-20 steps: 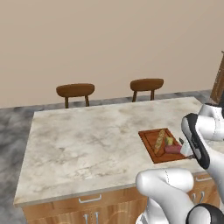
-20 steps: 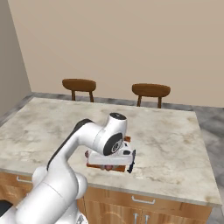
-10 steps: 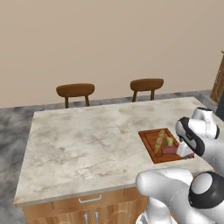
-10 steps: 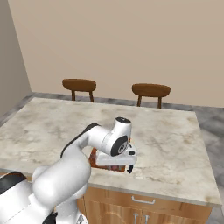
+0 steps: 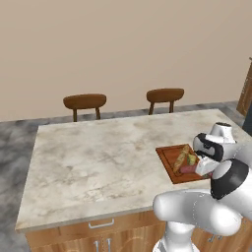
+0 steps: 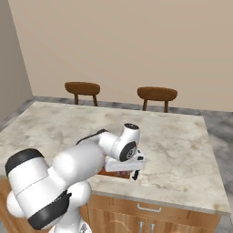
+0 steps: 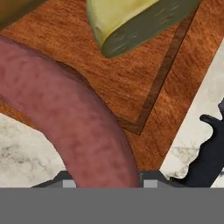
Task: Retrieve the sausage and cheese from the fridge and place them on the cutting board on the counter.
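A: Where was the sausage (image 7: pixel 70 118) at that point?

B: Clamped in the gripper (image 5: pixel 206 167), low over the near right part of the board (image 5: pixel 170 160). From the hand camera the link ran down between the jaws, its body crossing the board's groove and its lower part hanging past the board's edge, over bare counter (image 5: pixel 98 162).

A: And the cheese (image 7: pixel 131 19)?

B: Already lying on the board, just beyond the sausage, apart from it by a strip of bare wood. From the left base camera a yellowish piece (image 5: pixel 191 159) lay beside a longer tan one (image 5: pixel 180 158) that I couldn't identify.

A: So what could have gone wrong from there?

B: Mostly the placement. If the jaws had parted where they stood, I judged the sausage might have landed half off the board, resting on its rim, and rolled onto the stone, since it's round and slightly curved.

A: Anything else?

B: The cheese sat close. A push farther in to centre the link could have nudged the wedge. And whether the sausage was touching the wood or hovering above it, I couldn't tell, so a drop from height might have made it bounce or roll.

A: The fridge?

B: Nothing to report on it.
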### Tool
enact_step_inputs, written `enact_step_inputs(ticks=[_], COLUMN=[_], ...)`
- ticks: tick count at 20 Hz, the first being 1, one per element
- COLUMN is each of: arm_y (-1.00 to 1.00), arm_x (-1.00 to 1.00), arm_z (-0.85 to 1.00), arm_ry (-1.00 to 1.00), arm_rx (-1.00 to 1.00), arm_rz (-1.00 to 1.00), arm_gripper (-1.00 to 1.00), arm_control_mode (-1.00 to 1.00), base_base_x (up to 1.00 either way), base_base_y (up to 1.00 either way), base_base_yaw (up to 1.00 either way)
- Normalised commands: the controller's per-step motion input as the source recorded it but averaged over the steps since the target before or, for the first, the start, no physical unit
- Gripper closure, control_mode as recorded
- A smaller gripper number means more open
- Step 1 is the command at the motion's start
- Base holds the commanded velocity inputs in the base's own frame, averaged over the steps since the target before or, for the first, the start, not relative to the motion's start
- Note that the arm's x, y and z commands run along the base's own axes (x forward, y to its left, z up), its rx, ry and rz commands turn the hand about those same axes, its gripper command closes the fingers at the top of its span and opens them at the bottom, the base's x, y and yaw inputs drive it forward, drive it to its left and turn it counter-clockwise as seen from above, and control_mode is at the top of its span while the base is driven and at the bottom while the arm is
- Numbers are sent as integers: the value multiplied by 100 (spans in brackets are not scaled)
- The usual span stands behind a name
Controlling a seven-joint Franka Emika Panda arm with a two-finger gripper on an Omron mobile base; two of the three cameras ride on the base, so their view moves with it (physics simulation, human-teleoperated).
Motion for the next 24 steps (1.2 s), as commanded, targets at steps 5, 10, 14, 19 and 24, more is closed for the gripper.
enact_step_inputs(ticks=[5, 10, 14, 19, 24], arm_y=[-15, -2, -1, 0, 6], arm_x=[29, 6, 11, 17, 1], arm_z=[-22, -9, -6, -11, -14], arm_ry=[0, 0, 0, 0, -7], arm_rx=[0, 1, 2, 6, 8], arm_rz=[7, 8, 1, 0, 10], arm_gripper=[100, 100, 100, 100, 100], arm_control_mode=[-100, -100, -100, -100, -100], base_base_x=[0, 0, 0, 0, 0], base_base_y=[0, 0, 0, 0, 0], base_base_yaw=[0, 0, 0, 0, 0])
